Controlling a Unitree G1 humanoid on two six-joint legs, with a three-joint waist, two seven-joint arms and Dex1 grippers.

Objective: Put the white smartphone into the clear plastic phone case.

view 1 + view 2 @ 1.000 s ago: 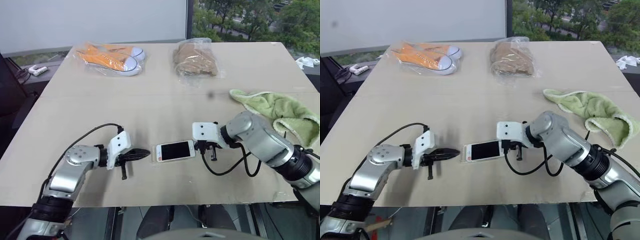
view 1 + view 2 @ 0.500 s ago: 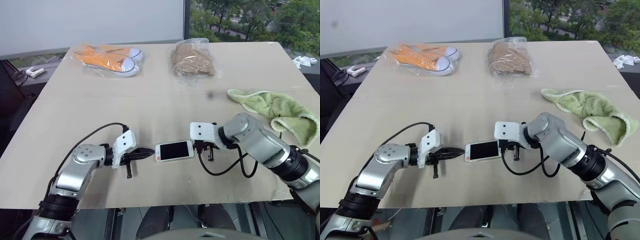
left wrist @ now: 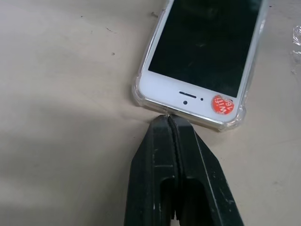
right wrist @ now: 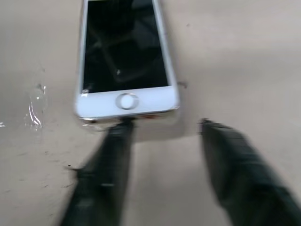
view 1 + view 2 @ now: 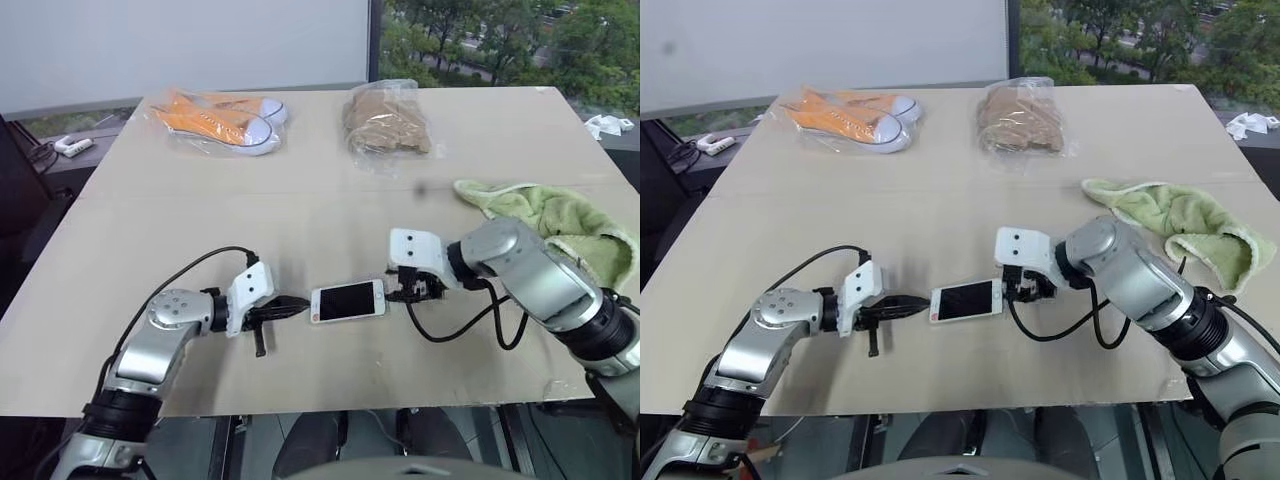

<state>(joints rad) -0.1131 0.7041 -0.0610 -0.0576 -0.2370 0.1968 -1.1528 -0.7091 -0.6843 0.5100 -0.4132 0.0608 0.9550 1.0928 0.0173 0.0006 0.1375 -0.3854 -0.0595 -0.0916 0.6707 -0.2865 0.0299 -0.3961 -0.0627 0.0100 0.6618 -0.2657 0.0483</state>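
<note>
Phone status: white smartphone (image 3: pixel 207 52) lies flat on the surface (image 5: pixel 300 210), only partly seated inside the clear plastic phone case (image 3: pixel 137 92), rim visible around its corners at the earpiece end. Insertion looks incomplete. Left gripper (image 3: pixel 170 123) fingers closed, empty, tips touching the case edge. Right gripper (image 4: pixel 162 125) fingers spread apart, holding nothing.

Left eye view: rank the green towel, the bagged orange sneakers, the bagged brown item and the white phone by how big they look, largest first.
1. green towel, nearer than both bags
2. bagged orange sneakers
3. bagged brown item
4. white phone, smallest though nearest

Towel and sneakers look close in size.
</note>
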